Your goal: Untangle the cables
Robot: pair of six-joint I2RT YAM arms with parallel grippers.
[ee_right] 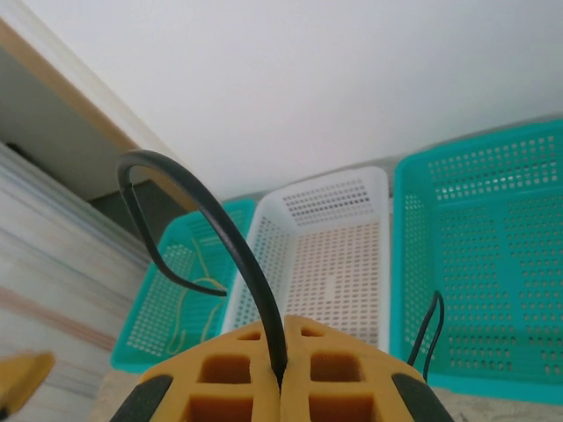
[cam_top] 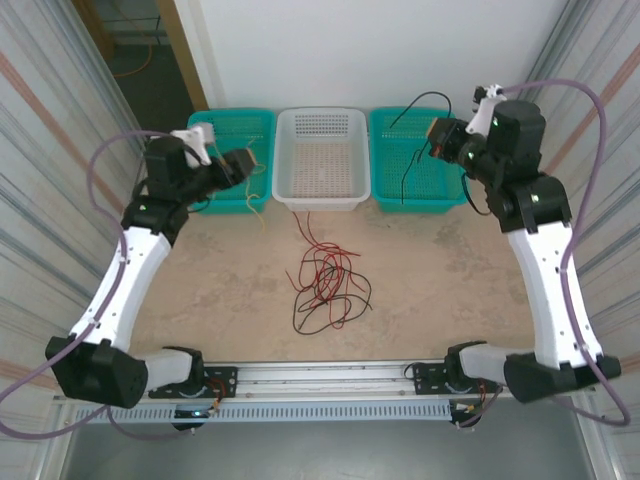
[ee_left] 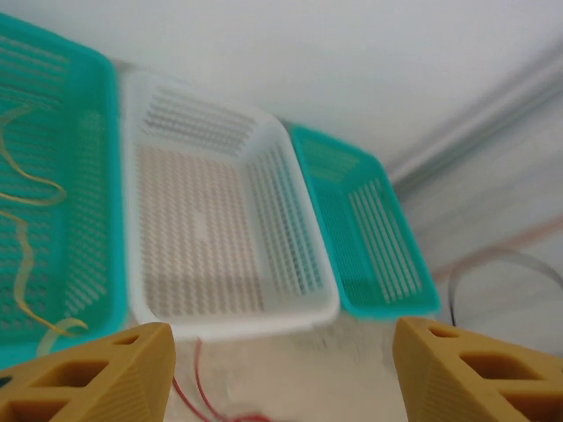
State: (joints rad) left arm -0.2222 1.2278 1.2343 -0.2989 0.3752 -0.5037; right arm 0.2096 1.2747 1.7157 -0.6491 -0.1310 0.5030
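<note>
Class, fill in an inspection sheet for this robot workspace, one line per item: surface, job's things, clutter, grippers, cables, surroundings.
Surface: beige table; left teal basket, white basket and right teal basket line its far edge.
Job's things: red and black tangle lies mid-table; pale yellow cable lies in the left teal basket; black cable is held over the right teal basket.
Clutter: nothing seen.
Grippers: left gripper open, over the left teal basket; right gripper shut on the black cable.
Cables: lavender hoses loop along both arms.
Surroundings: white wall behind, corrugated panels at the sides.
</note>
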